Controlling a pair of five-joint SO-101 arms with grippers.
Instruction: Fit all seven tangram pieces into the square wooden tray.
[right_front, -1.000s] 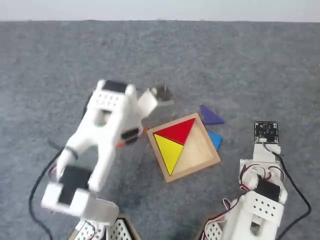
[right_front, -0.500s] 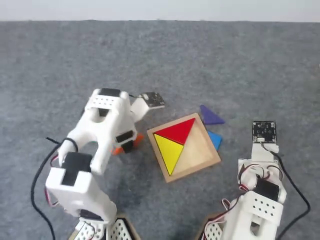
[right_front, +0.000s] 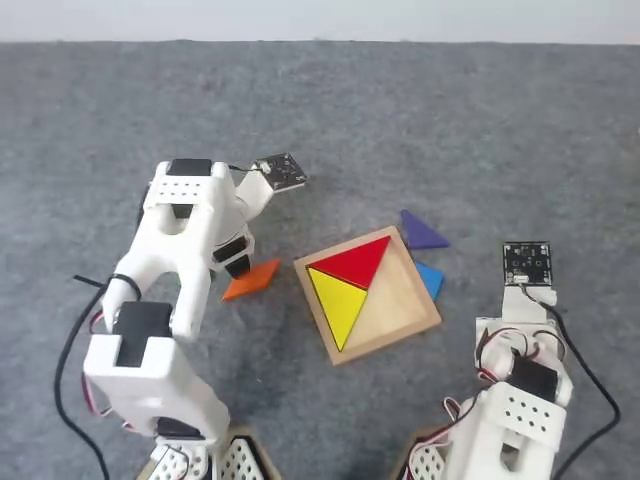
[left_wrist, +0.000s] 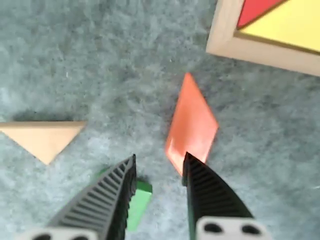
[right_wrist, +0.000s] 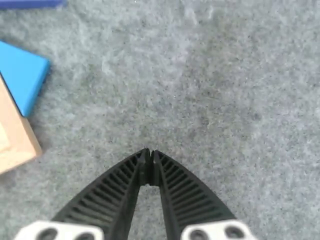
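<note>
The square wooden tray (right_front: 412, 312) lies tilted on the grey carpet, with a red triangle (right_front: 362, 260) and a yellow triangle (right_front: 340, 300) in it. Left of the tray an orange parallelogram (right_front: 252, 280) lies flat. My left gripper (left_wrist: 159, 161) hangs open just above that parallelogram's (left_wrist: 192, 125) near end, holding nothing. Close to one finger are a green piece (left_wrist: 138, 199) and a plain wooden triangle (left_wrist: 42, 137). A purple triangle (right_front: 422, 231) and a blue piece (right_front: 429, 277) lie at the tray's right side. My right gripper (right_wrist: 149, 152) is shut and empty over bare carpet, near the blue piece (right_wrist: 20, 75).
The left arm (right_front: 185, 250) stretches over the carpet left of the tray and hides what lies beneath it. The right arm (right_front: 520, 390) stands at the front right. A corner of the tray (right_wrist: 15, 145) lies close beside the right gripper.
The left arm has swung back and to the left, away from the tray, and the orange parallelogram is now uncovered beside the tray. The right arm has not moved.
</note>
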